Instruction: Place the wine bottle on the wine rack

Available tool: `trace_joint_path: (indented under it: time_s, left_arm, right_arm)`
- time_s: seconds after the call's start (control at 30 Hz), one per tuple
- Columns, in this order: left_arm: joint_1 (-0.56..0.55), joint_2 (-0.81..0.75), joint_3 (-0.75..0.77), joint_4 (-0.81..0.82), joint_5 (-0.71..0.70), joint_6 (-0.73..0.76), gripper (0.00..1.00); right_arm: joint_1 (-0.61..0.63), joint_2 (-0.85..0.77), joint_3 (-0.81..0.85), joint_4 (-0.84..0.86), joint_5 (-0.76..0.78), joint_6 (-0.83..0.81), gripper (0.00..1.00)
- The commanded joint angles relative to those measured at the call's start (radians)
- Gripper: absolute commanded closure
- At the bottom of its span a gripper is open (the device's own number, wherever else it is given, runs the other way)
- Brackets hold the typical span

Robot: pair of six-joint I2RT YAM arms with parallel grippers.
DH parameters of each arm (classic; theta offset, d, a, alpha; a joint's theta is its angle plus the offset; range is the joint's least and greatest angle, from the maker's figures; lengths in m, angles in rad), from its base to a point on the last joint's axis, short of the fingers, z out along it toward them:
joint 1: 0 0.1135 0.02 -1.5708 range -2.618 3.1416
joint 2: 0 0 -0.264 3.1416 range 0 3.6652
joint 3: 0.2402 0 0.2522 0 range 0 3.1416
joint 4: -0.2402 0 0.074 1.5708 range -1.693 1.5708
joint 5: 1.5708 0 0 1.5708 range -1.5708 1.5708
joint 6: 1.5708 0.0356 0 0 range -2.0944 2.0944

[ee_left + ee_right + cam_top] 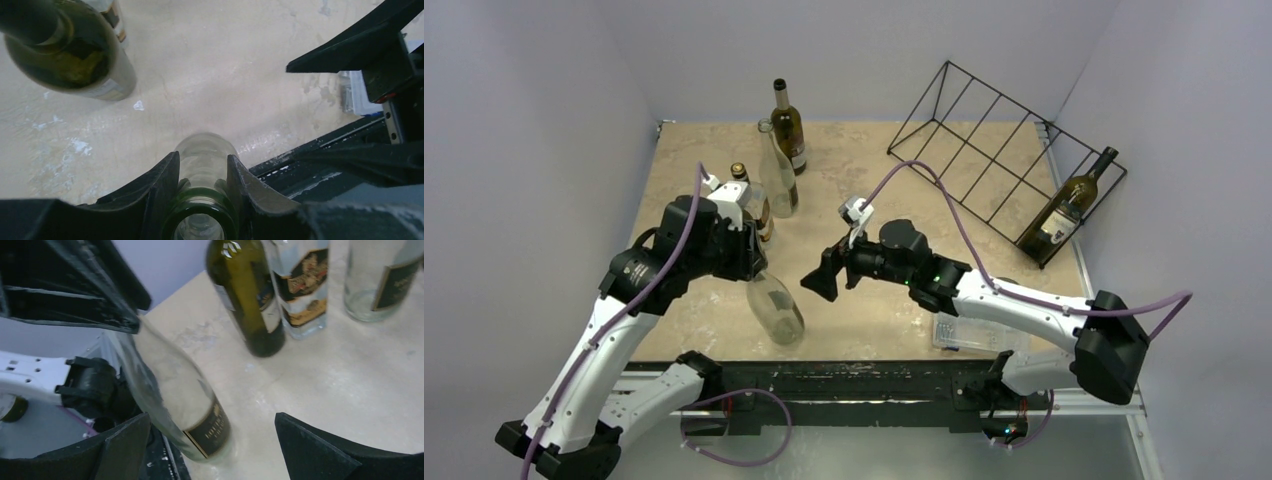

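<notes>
Clear wine bottle (776, 308): neck hidden inside left gripper (749, 262), clamped; body tilted near front edge of table (864, 180), well apart from wine rack (984, 150).
Right gripper (822, 277): jaws spread, holding nothing.
Rack: one dark bottle (1069, 205), right end.
Plastic box (969, 335): part-covered by right arm (1024, 310), contents unreadable.

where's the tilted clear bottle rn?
Top view: the clear bottle is tilted near the front edge of the table, left of centre, neck in the left gripper, with the open right gripper just right of it.

Clear bottle (776, 308) neck hidden under left end effector (749, 268); plastic box (959, 338) partly behind right arm (1014, 303).
</notes>
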Motion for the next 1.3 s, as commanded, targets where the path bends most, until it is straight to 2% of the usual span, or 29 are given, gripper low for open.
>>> trace_joint_path:
  time_s: [0.0,0.33,0.6,0.93,1.27]
  left_arm:
    - [0.002,0.007,0.097,0.122,0.168,-0.032,1.00]
    - [0.002,0.033,0.095,0.161,0.297,-0.095,1.00]
    - [0.002,0.037,0.091,0.182,0.336,-0.123,1.00]
    - [0.002,0.026,0.077,0.184,0.337,-0.125,1.00]
    - [0.002,0.016,0.074,0.189,0.343,-0.126,1.00]
  right_arm:
    - [0.066,0.009,0.077,0.089,-0.064,-0.054,0.01]
    - [0.138,0.046,0.134,0.108,-0.033,-0.068,0.01]
    - [0.199,0.128,0.168,0.097,0.007,-0.085,0.02]
    - [0.230,0.162,0.190,0.073,0.109,-0.092,0.16]
    - [0.234,0.212,0.227,0.068,0.112,-0.101,0.09]
